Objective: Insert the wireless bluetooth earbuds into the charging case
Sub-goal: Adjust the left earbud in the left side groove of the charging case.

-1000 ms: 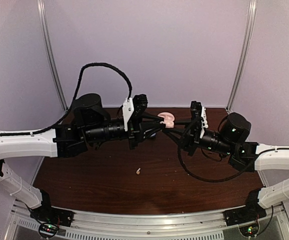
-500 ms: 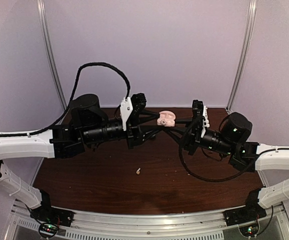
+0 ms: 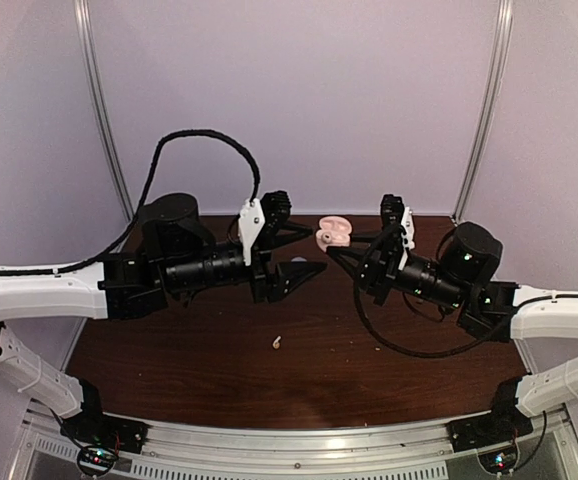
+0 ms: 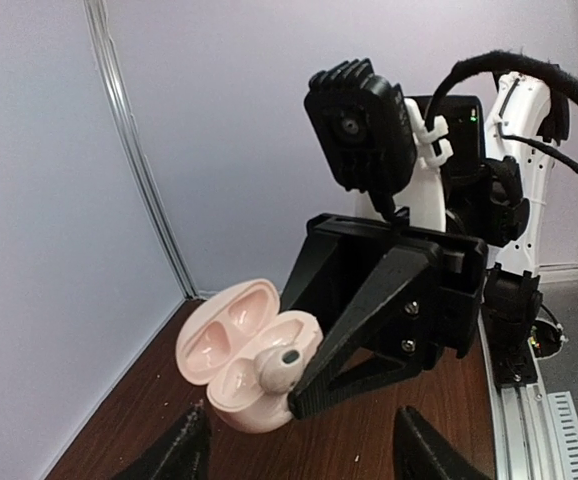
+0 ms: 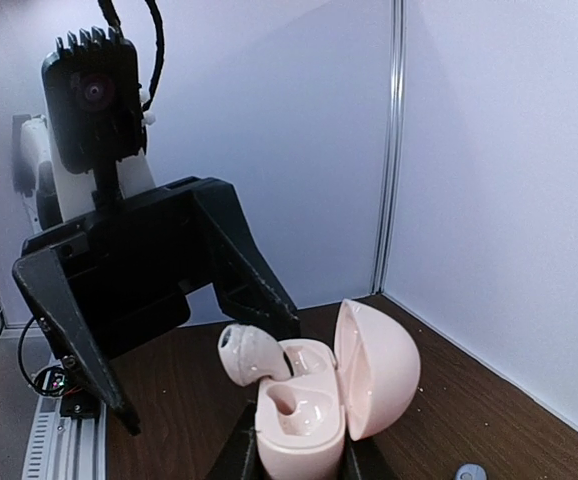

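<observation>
Clearly the weak spot is the earbud [image 5: 249, 355] perched at the 10 o'clock side of the charging case [image 5: 314, 400]. It looks tilted and proud of its well rather than sunk in. The well beside it is empty, and the lid stands open toward 12 o'clock.

The right gripper [image 3: 339, 248] is clamped on the lower shell of the case and holds it in the air over the 12 o'clock edge of the table [image 3: 169, 360]. The left gripper [image 3: 307, 250] hangs just at 9 o'clock of the case with its jaws well apart and nothing between them.

3 things could go wrong, as I judge it:
- A left finger passing near the case could brush the raised earbud and flick it out.
- Any tilt of the right wrist could let the unseated earbud roll off and drop to the table.
- A push to seat it could twist the smooth shell in the pinch.

1 more earbud [image 3: 277, 342] lies loose near the table's middle, at 6 o'clock of the case. It is tiny and likely to skid away under a poorly centred grasp.
</observation>
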Motion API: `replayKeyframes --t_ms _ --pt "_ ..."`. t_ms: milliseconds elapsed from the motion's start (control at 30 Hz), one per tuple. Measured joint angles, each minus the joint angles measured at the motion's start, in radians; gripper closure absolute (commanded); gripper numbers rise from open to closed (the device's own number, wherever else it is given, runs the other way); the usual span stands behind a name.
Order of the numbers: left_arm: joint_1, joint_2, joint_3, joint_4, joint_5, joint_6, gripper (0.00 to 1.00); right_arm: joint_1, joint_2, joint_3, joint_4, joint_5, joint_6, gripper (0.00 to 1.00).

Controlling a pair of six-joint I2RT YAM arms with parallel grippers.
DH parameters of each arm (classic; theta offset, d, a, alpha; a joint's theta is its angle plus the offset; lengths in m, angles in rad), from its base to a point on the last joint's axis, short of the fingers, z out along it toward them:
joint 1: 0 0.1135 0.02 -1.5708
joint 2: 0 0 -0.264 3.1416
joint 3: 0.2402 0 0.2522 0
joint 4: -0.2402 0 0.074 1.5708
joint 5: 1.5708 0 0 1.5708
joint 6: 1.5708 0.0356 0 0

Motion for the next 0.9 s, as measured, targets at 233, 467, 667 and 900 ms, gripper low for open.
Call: replayKeyframes --t_ms 233,467,667,900 --pt "0.0 0.027 0.009 0.006 -0.034 -0.05 0.33 0.0 0.003 0.012 -0.017 0.02 0.0 1.0" --pt "0.0 0.042 0.029 0.009 -0.077 -0.071 0.32 0.0 0.007 0.014 -0.032 0.022 0.0 1.0" --pt "0.0 0.045 0.038 0.02 -0.122 -0.076 0.32 0.0 0.008 0.015 -0.041 0.021 0.0 1.0" --pt "0.0 0.045 0.038 0.022 -0.142 -0.078 0.33 0.0 0.007 0.015 -0.041 0.012 -0.001 1.0"
